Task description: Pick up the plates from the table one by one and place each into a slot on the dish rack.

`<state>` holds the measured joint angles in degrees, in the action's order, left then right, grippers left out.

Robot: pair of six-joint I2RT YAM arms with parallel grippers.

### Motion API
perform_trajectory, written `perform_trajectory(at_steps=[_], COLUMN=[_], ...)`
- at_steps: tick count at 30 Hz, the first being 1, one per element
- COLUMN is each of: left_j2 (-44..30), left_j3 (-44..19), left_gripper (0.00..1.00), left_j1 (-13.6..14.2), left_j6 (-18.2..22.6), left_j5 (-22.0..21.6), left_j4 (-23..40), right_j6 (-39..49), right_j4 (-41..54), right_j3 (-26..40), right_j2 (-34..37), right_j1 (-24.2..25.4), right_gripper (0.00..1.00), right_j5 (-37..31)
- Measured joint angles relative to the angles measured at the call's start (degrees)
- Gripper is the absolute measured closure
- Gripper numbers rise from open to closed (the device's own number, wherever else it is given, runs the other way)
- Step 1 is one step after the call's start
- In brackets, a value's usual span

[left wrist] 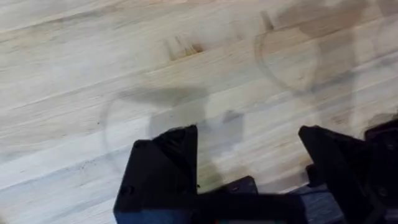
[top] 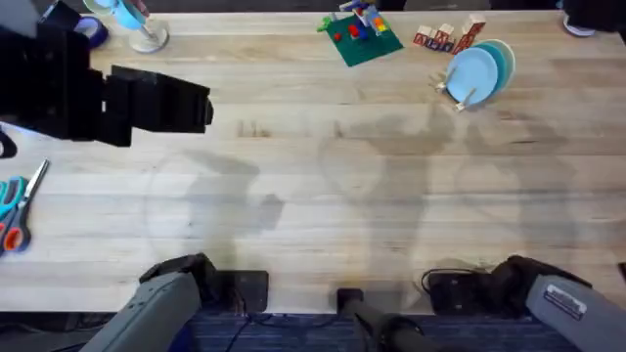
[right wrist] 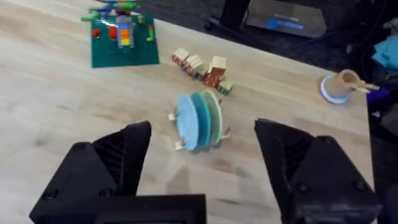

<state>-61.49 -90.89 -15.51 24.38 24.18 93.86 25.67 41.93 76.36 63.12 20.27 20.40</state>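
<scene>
The dish rack (top: 458,95) stands at the far right of the table (top: 323,166), with its dowels (right wrist: 175,146) showing under the plates. A light blue plate (top: 471,71) (right wrist: 185,121) stands upright in it. Behind that plate are a darker teal plate (right wrist: 202,117) and a paler plate (right wrist: 216,115). My left gripper (top: 245,288) (left wrist: 245,134) hangs open high over bare wood toward the back left. High up on the right my right gripper (top: 455,290) (right wrist: 203,129) is also open, far from the rack, with nothing between its fingers.
A green baseplate with bricks (top: 360,34) and coloured wooden blocks (top: 445,37) lie at the back near the rack. Scissors (top: 15,210) lie at the left edge. The large dark blurred shape (top: 98,88) of my left gripper hangs over the back left. A small stand (top: 137,24) is behind it.
</scene>
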Motion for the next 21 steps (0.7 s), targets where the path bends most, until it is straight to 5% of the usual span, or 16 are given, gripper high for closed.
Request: perform_trajectory(at_steps=[12, 21], left_j2=[0.0, 0.0], left_j3=[0.0, 0.0], left_gripper=[0.007, 0.007], left_j1=[0.0, 0.0], left_j6=[0.0, 0.0], left_j5=[0.0, 0.0], left_j4=[0.0, 0.0], right_j6=[-0.5, -6.0], right_j4=[17.8, 21.7], right_j3=[0.1, 0.2], right_j2=[-9.8, -16.2], right_j1=[0.0, 0.0], right_gripper=[0.007, 0.007], right_j5=[0.0, 0.0])
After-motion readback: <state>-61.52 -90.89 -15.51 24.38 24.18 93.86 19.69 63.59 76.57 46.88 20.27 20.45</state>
